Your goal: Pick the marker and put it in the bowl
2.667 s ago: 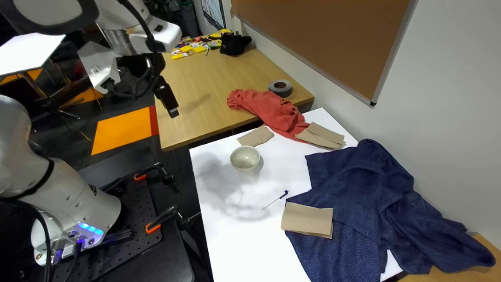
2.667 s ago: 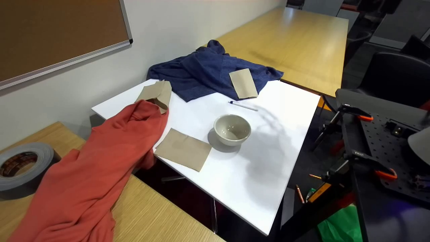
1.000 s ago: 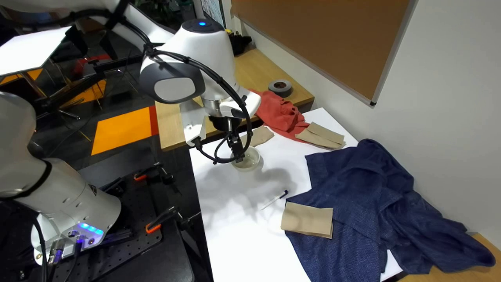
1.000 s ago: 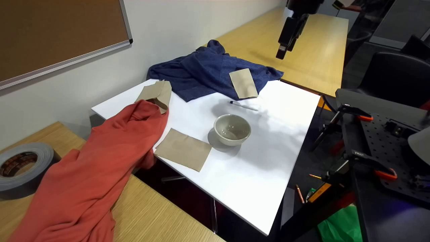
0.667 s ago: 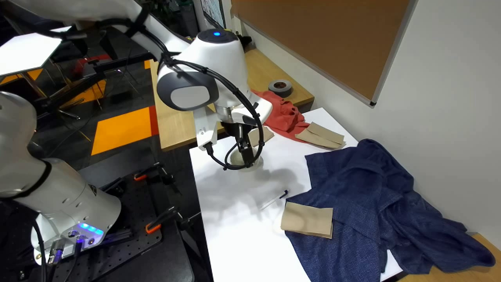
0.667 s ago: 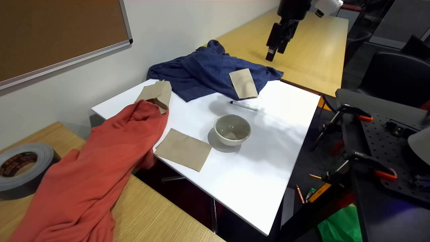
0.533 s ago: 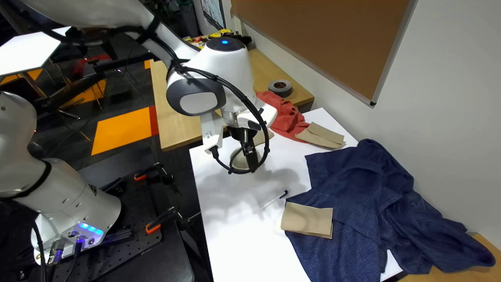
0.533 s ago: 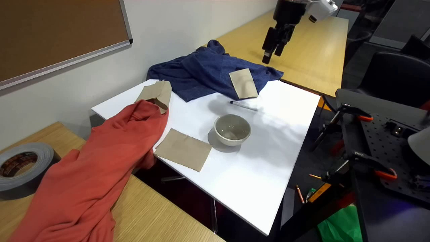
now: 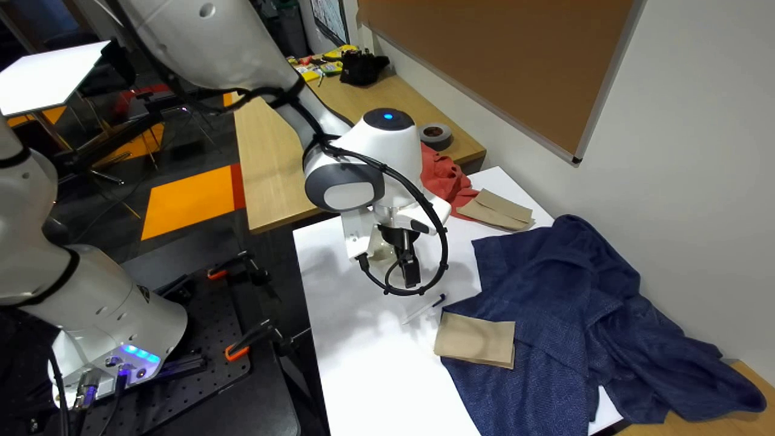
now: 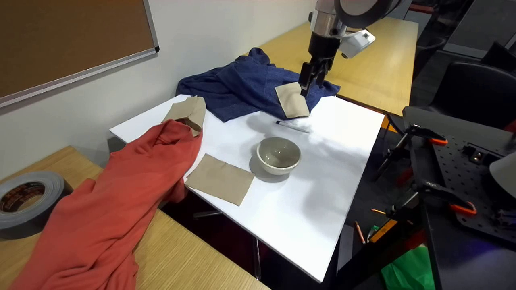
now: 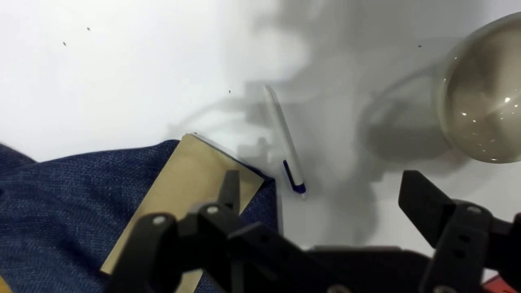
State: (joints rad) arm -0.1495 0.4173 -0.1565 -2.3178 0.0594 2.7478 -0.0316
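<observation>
The marker is a thin white pen with a dark blue clip and end. It lies on the white table in both exterior views (image 9: 421, 312) (image 10: 293, 127) and in the wrist view (image 11: 283, 136). The cream-white bowl (image 10: 278, 156) stands upright on the table beside it; nothing shows inside. The bowl is partly hidden by the gripper in an exterior view (image 9: 382, 248) and cut off at the right in the wrist view (image 11: 484, 97). My gripper (image 11: 320, 179) is open and empty, held above the table near the marker; it shows in both exterior views (image 9: 412, 283) (image 10: 311, 86).
A flat tan piece (image 9: 475, 340) lies on a dark blue cloth (image 9: 581, 315) close to the marker's blue end. More flat tan pieces (image 10: 219, 179) and a red cloth (image 10: 133, 193) lie at the table's side. A tape roll (image 10: 30, 201) stands on the wooden desk.
The arm has swung in over the white table, past the bowl, and come lower towards the marker. The marker and bowl have not moved.
</observation>
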